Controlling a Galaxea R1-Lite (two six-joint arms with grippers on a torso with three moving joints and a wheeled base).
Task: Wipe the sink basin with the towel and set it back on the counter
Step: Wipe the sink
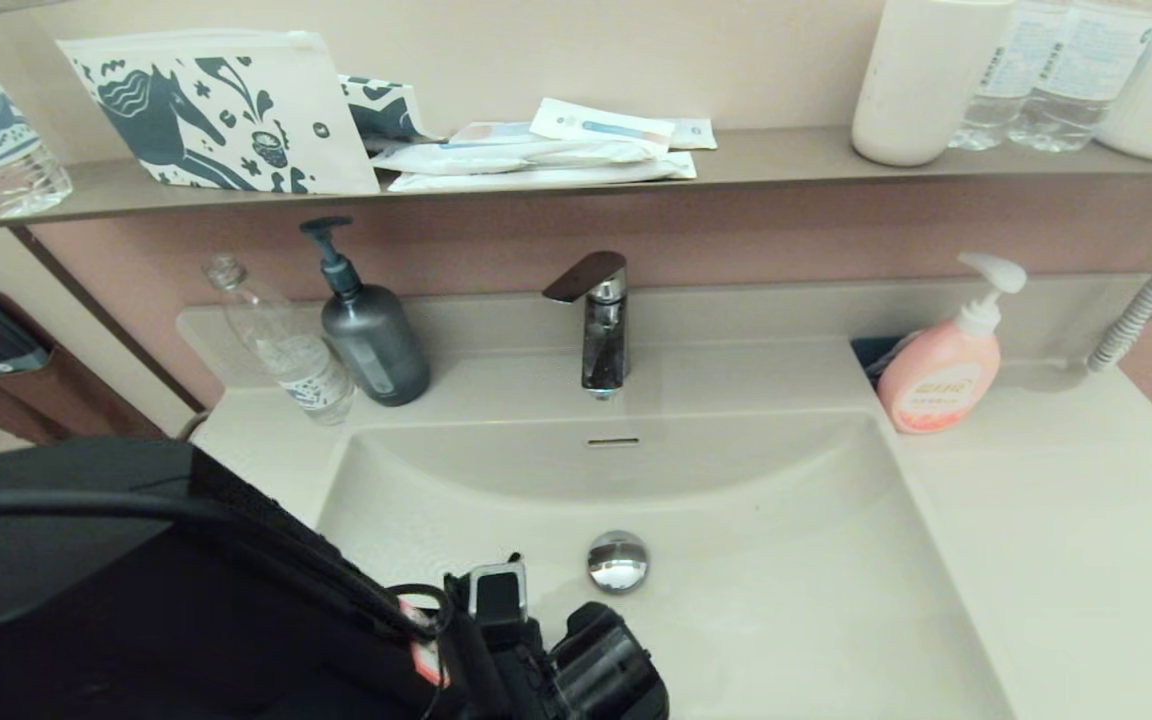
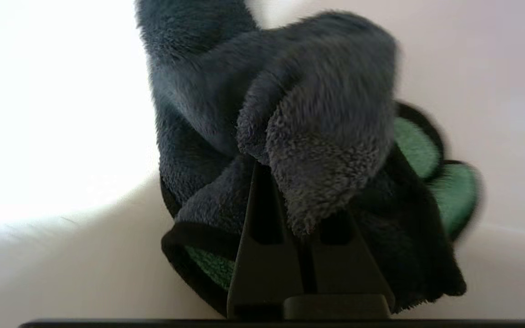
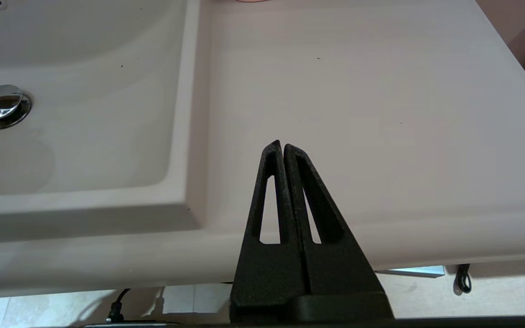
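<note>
We see the left gripper [image 2: 306, 200] clenched on the bunched towel [image 2: 290, 118] against the sink basin [image 2: 62, 273] beneath it, and we judge loose folds ahead of the fingers could snag the drain plug [image 1: 617, 560] and pull free.

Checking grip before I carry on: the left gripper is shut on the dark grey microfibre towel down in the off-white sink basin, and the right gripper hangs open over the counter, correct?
Not quite: the right wrist view shows the right gripper shut, fingers pressed together, empty, over the off-white counter. The left gripper does clamp the dark grey microfibre towel in the off-white sink basin.
</note>
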